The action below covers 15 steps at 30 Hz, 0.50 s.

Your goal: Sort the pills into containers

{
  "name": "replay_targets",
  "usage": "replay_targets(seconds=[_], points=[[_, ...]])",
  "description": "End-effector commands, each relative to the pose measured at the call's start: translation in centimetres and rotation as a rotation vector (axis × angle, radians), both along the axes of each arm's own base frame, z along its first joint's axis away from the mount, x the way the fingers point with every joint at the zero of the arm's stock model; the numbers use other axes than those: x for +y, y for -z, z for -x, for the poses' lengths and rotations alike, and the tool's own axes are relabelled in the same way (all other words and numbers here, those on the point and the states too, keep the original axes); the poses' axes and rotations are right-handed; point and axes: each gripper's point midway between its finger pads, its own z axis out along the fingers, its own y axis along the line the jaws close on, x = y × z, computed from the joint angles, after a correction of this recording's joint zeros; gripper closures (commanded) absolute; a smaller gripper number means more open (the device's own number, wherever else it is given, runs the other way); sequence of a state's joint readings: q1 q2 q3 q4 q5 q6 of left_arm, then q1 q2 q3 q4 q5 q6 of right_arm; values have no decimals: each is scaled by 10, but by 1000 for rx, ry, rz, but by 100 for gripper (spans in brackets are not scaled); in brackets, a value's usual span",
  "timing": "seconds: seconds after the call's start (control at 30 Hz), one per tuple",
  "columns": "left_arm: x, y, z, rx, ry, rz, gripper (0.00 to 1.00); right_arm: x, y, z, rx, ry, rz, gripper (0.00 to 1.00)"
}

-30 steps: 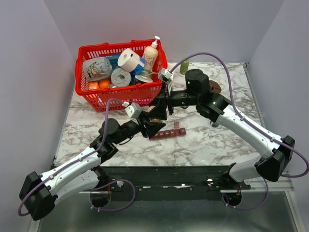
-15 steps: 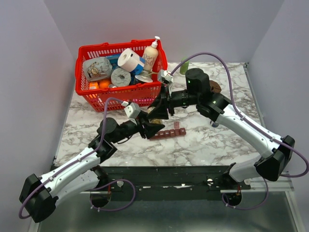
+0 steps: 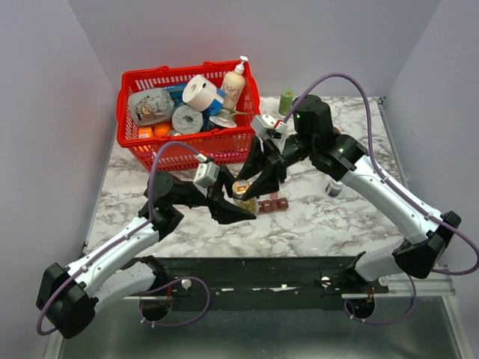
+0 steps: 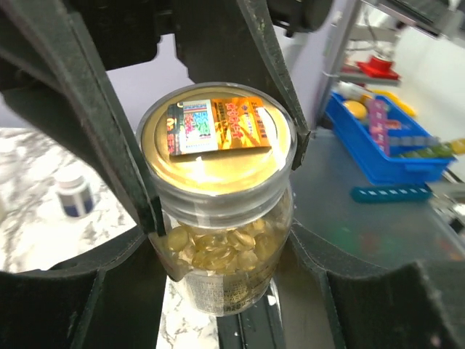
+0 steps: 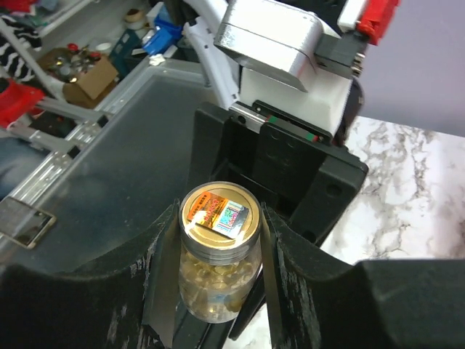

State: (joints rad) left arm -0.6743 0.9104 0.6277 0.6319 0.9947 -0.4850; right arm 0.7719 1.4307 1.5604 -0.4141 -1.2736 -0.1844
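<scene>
A small clear yellowish bottle (image 3: 241, 188) is held in the air between both grippers, over the left end of the maroon-brown compartment strip (image 3: 272, 203). The amber pills (image 4: 218, 247) fill the bottle, also seen in the right wrist view (image 5: 214, 280). Its mouth carries a gold seal with a sticker (image 4: 218, 127). My left gripper (image 4: 221, 243) is shut on the bottle's body. My right gripper (image 5: 218, 222) is shut on its neck from the other side. They show in the top view as left (image 3: 233, 205) and right (image 3: 253, 184).
A red basket (image 3: 187, 144) of groceries stands at the back left. A green cap (image 3: 286, 102) stands at the back centre. A dark white-capped bottle (image 3: 334, 188) sits under the right forearm, also in the left wrist view (image 4: 75, 193).
Both grippers have moved toward the near edge and turned. The bottle, hidden between them before, now shows from above.
</scene>
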Motion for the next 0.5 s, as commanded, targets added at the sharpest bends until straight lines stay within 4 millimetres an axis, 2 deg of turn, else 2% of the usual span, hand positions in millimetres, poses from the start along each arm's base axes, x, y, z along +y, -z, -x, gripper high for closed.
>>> replay_targets(seconds=[0.0,0.03,0.07,0.1,0.13,0.17,0.2,0.23,0.27,0.3,0.33,0.4,0.43,0.47], points=[[-1,1,20,23,178,-50,100,-15,-9,37,-3,-227,-72,80],[-2,-2,16,21,160,-52,100,-14,-7,34,-3,-204,-63,75],[-4,-3,7,-35,111,-43,100,-14,-7,33,3,-181,-50,61],[-5,8,1,11,74,-92,100,-13,-8,31,5,-154,-41,50],[-6,6,-5,-15,34,-98,100,-12,-8,24,3,-106,-31,40],[-4,7,-11,-62,-8,-104,100,-14,-12,21,12,-60,-18,24],[-4,14,-25,-36,-96,-134,100,-13,-15,15,10,-9,-11,19],[-2,15,-31,-39,-142,-147,100,-14,-17,1,-3,80,-5,17],[1,15,-36,-50,-190,-151,100,-18,-26,-3,-3,134,-6,13],[5,21,-51,-45,-281,-178,100,-21,-27,-10,6,193,8,11],[7,23,-56,-45,-321,-187,100,-23,-27,-29,-3,313,26,10],[14,25,-67,-42,-403,-201,100,-30,-28,-40,-22,427,50,10],[18,25,-77,-37,-472,-209,100,-32,-25,-55,-34,522,66,10],[20,26,-82,-35,-502,-215,100,-35,-23,-61,-16,582,79,10]])
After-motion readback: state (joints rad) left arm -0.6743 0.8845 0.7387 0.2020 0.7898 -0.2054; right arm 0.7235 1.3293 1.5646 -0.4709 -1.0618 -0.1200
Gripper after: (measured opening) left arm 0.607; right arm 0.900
